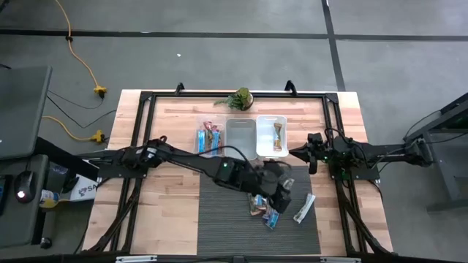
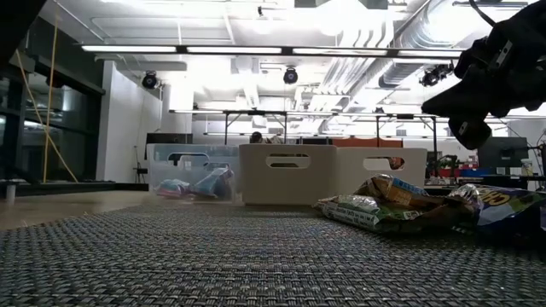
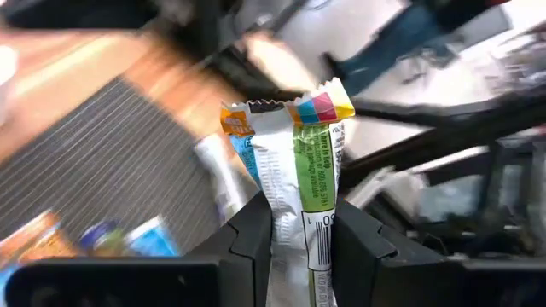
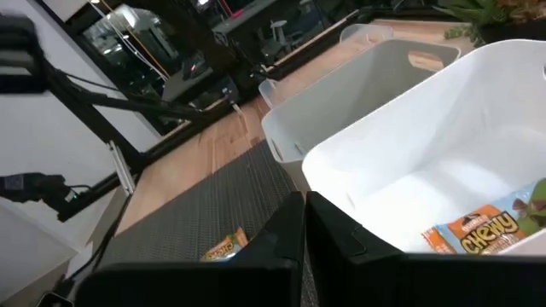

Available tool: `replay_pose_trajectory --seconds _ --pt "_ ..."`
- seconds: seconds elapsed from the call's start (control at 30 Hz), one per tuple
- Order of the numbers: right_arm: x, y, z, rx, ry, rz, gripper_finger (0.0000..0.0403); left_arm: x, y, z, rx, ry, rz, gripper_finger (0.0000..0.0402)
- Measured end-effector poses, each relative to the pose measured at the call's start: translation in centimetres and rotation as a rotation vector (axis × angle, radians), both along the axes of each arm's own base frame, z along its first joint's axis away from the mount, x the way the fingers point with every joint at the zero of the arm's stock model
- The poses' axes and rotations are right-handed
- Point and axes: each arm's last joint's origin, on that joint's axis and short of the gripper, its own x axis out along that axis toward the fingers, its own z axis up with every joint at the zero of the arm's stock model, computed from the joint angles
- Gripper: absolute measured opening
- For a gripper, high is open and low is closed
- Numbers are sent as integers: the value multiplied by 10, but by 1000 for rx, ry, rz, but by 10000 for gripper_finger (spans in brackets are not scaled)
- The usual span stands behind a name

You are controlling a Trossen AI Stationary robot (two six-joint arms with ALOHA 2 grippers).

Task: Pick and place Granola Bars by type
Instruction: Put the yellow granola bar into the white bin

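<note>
The left arm reaches low and long across the pale wooden counter (image 1: 168, 197) from its base at the counter's left edge, its links stretched out over the dark grey woven mat (image 1: 227, 212) that fronts the row of bins, and its left gripper (image 1: 280, 191) hangs over the loose pile of shiny wrapped granola bars (image 1: 265, 208) on the mat's right half; its jaws are pinching a white-silver wrapped bar with a green label and a many-coloured crimped end (image 3: 309, 170), held upright between the two dark fingers (image 3: 256, 243) and lifted clear of the mat. Near the pile, toward the right arm's side, a single white-silver bar (image 1: 304, 207) lies alone at the mat's edge. Beyond the mat stand three bins side by side: a clear rectangular plastic bin (image 1: 208, 139) holding blue and pink-red bars, a grey middle bin (image 1: 240, 138), and a white rectangular bin (image 1: 271, 136) with an orange-brown wrapped bar (image 1: 278, 136) lying inside. The right arm comes in level from the counter's right edge, folded short, with the right gripper (image 1: 313, 152) just beside the white bin's right wall, its jaws pressed together and holding nothing. A small green plant (image 1: 239, 98) sits behind the bins at the counter's far edge
</note>
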Motion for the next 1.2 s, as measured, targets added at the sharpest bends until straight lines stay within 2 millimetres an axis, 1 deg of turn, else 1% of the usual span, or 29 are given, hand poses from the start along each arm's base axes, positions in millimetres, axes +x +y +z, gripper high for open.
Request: replay_pose_trajectory --seconds 0.17,0.33,0.47,0.7,0.83,0.93,1.03,1.2 --pt "1 0 -1 0 15 0 0 4 15 19 18 -121 -73 85" --pt "1 0 -1 1 16 2 0 10 37 37 19 -263 -152 85" --pt "1 0 -2 1 18 2 0 16 61 44 1 -336 -191 85" --pt "1 0 -1 1 16 1 0 22 109 50 -19 -392 -178 85" --pt "1 0 -1 1 16 2 0 23 140 50 -65 -390 -124 85" --pt "1 0 -1 1 16 1 0 22 165 48 -121 -363 -44 85" --pt "1 0 -1 1 16 2 0 19 190 42 -148 -306 72 85" --pt "1 0 -1 1 16 2 0 11 226 28 -209 -182 313 85"
